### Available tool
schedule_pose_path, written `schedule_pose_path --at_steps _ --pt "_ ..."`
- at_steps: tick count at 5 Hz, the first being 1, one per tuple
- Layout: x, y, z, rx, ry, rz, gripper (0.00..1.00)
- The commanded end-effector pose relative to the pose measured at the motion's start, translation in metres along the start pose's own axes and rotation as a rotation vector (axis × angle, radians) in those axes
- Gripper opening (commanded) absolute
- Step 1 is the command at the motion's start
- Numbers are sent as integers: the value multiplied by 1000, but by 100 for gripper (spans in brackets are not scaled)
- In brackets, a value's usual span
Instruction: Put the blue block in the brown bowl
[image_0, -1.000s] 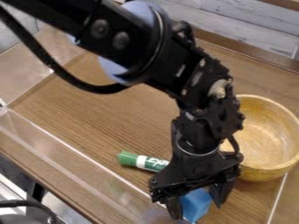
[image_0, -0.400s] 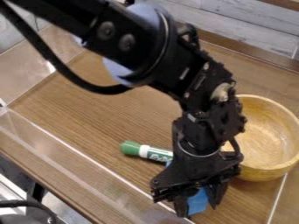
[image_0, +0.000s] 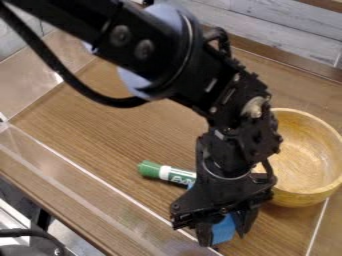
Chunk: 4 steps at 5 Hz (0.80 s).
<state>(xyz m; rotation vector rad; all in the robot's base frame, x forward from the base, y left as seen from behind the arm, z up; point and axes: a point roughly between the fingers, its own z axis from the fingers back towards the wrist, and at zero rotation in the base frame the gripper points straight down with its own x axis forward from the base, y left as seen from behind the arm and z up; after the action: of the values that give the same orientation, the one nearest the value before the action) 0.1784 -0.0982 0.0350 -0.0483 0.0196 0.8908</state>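
The blue block (image_0: 225, 229) sits low on the wooden table near the front right, pinched between the black fingers of my gripper (image_0: 223, 224), which points straight down and is shut on it. Only the block's lower front face shows between the fingers. The brown bowl (image_0: 315, 150) stands to the right and a little behind the gripper, its near rim close to the arm's wrist; it looks empty. The bulky black arm reaches in from the upper left and hides part of the bowl's left rim.
A green-and-white marker (image_0: 167, 175) lies on the table just left of the gripper. A clear plastic wall (image_0: 54, 165) runs along the table's left and front sides. The wooden table top (image_0: 94, 125) stretches out to the left.
The fingers have shut on the blue block. The marker has shifted slightly right and up. The arm has stayed in place.
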Motion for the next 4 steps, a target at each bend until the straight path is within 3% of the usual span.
schedule_pose_path --at_steps 1,4 --pt "1 -12 16 -61 -23 -22 0" --pt "4 -14 23 -59 -44 -68 0"
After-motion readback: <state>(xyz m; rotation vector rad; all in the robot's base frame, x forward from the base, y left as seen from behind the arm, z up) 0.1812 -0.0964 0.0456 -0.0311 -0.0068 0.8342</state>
